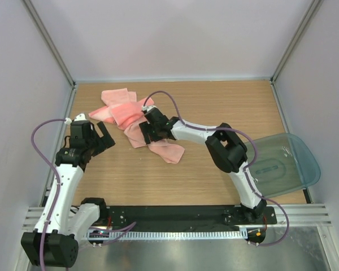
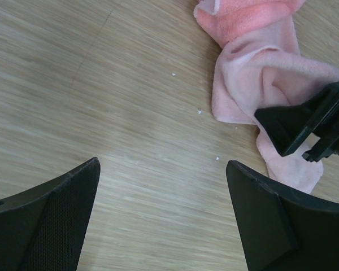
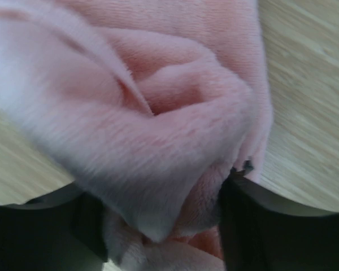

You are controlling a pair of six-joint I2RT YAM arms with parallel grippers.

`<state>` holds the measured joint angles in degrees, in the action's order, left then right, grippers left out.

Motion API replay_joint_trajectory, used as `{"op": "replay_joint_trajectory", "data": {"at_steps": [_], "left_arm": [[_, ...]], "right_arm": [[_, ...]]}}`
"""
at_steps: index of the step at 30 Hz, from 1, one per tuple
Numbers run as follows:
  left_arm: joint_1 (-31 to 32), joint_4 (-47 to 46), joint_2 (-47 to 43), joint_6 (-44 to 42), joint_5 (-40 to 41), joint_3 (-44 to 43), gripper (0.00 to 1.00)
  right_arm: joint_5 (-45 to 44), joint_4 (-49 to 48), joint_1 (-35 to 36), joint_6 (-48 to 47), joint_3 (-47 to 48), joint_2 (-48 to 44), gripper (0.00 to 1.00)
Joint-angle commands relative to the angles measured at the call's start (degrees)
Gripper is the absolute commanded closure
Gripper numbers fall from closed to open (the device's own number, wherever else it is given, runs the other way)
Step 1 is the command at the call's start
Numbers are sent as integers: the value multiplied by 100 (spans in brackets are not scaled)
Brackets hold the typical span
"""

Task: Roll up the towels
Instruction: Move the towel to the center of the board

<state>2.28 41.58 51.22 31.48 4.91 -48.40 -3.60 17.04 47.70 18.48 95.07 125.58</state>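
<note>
Two pink towels lie crumpled together at the back left of the wooden table. The deeper salmon towel (image 1: 117,107) lies farther back. The paler pink towel (image 1: 165,149) trails toward the middle. My right gripper (image 1: 148,131) reaches across onto the pile. In the right wrist view it (image 3: 164,209) is closing around a bunched fold of the paler towel (image 3: 158,113). My left gripper (image 1: 105,139) is open and empty just left of the pile, over bare wood. In the left wrist view it (image 2: 164,169) faces the paler towel (image 2: 254,73) and the right gripper's fingers (image 2: 305,121).
A translucent teal-grey tray (image 1: 285,164) overhangs the table's right edge. Grey walls with metal posts close in the back and sides. The black base rail (image 1: 175,215) runs along the near edge. Purple cables loop over both arms.
</note>
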Motion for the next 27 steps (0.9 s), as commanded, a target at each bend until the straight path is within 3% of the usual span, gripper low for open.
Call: {"op": "replay_joint_trajectory", "data": {"at_steps": [1,4,12,14,15,18,20,21,23,25,27], "left_arm": [[9,-124,-60,-28,1,-73,7],[0,-124,-68,-11,-25,-73,7],[35,-159,-33,42,115,-99,14],[157,-186,28,51,168,-143,15],[219,-186,167,59,229,-178,15],[474,-177,440,138,476,-397,15],[580,-194,748,226,555,-547,15],[667,-212,836,322,590,-582,15],[764,-326,1108,384,660,-661,15],[966,-387,1363,455,809,-714,16],[1072,-449,1539,516,942,-758,15]], "right_arm": [[-422,529,29,-152,355,-42,38],[-581,625,29,-134,389,-86,60],[-739,1161,20,-424,417,-980,60],[-853,1249,20,-529,364,-1210,51],[-845,1275,11,-564,303,-1429,34],[-845,1285,11,-679,66,-1685,21],[-810,1215,-41,-723,-110,-1852,24],[-775,1197,-77,-740,-276,-1879,38],[-704,1083,-217,-723,-479,-1976,44],[-467,986,-322,-670,-796,-2020,31],[-170,837,-437,-644,-998,-2020,26]]}}
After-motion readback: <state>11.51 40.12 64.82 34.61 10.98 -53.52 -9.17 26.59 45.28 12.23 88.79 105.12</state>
